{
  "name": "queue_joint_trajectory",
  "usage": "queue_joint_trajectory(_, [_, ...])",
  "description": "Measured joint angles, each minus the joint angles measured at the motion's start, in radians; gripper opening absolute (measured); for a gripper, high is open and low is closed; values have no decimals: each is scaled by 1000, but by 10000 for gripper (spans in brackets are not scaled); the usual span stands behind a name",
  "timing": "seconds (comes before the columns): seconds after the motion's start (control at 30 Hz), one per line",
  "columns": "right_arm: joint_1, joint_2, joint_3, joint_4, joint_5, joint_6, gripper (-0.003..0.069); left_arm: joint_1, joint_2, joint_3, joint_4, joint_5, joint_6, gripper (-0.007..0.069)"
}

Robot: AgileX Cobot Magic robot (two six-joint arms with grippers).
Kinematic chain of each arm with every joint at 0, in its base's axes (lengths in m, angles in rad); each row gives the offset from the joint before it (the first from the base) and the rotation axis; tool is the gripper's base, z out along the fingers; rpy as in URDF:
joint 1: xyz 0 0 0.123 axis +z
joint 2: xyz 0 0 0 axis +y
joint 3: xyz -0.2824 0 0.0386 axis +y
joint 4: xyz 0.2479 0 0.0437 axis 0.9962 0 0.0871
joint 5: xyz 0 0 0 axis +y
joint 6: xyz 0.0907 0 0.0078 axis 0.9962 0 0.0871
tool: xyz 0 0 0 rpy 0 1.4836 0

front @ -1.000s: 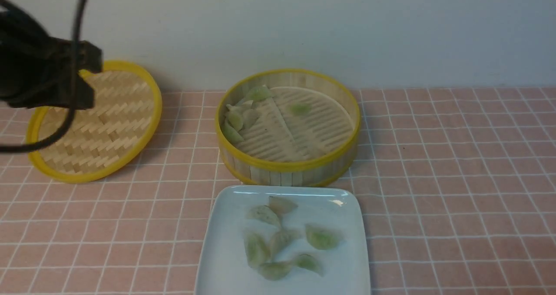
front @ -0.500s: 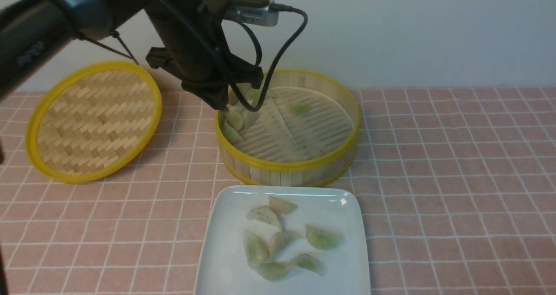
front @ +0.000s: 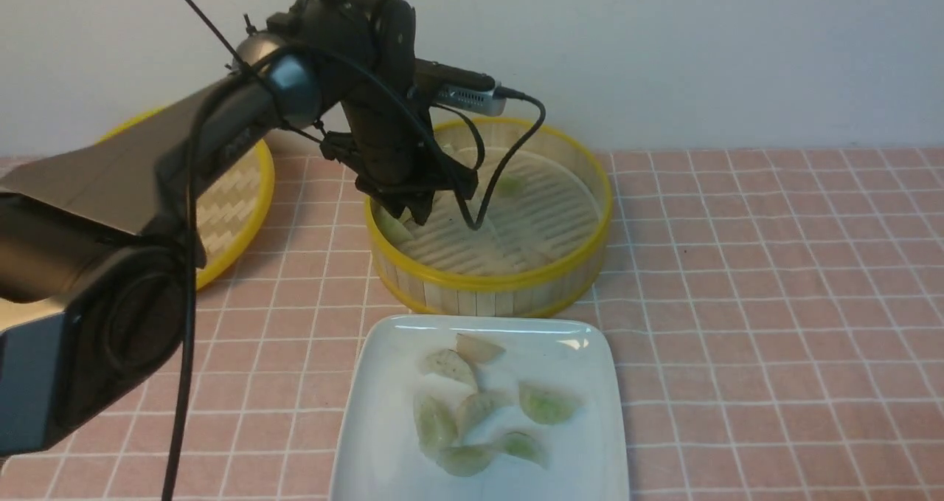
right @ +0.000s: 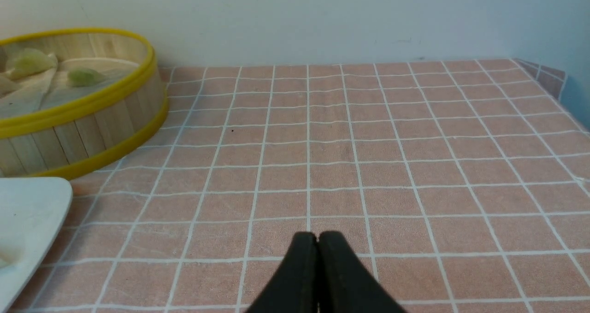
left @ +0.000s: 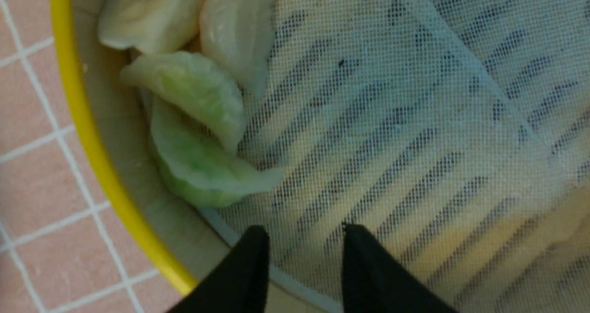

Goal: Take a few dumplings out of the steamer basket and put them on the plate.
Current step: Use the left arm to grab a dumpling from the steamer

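The steamer basket stands at the middle back, lined with white mesh. My left gripper reaches down into its left side. In the left wrist view this gripper is open and empty, its black fingertips just short of a green dumpling. Three more dumplings are piled against the basket wall. One dumpling lies alone further right. The white plate in front of the basket holds several dumplings. My right gripper is shut and empty over the cloth.
The woven yellow-rimmed lid lies left of the basket, partly behind my left arm. A pink checked cloth covers the table. A pale wall stands right behind the basket. The camera cable hangs into the basket.
My left arm has swung from over the lid to the basket's left side and come down into it. The dumplings on the plate have not moved.
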Motion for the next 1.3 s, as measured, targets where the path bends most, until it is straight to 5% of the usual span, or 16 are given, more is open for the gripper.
queue_joint_trajectory(0.2, [0, 0, 0, 0, 0, 0, -13, 0, 49, -3, 48, -82, 69, 481])
queue_joint_trajectory(0.47, [0, 0, 0, 0, 0, 0, -13, -5, 76, -15, 116, -102, 99, 498])
queue_joint_trajectory(0.63, [0, 0, 0, 0, 0, 0, -13, -9, 85, -20, 145, -100, 117, 449])
queue_joint_trajectory(0.9, [0, 0, 0, 0, 0, 0, -13, -69, 78, -20, 263, -64, 140, 51])
queue_joint_trajectory(1.3, [0, 0, 0, 0, 1, 0, -13, -121, 42, -113, 205, -30, 95, -6])
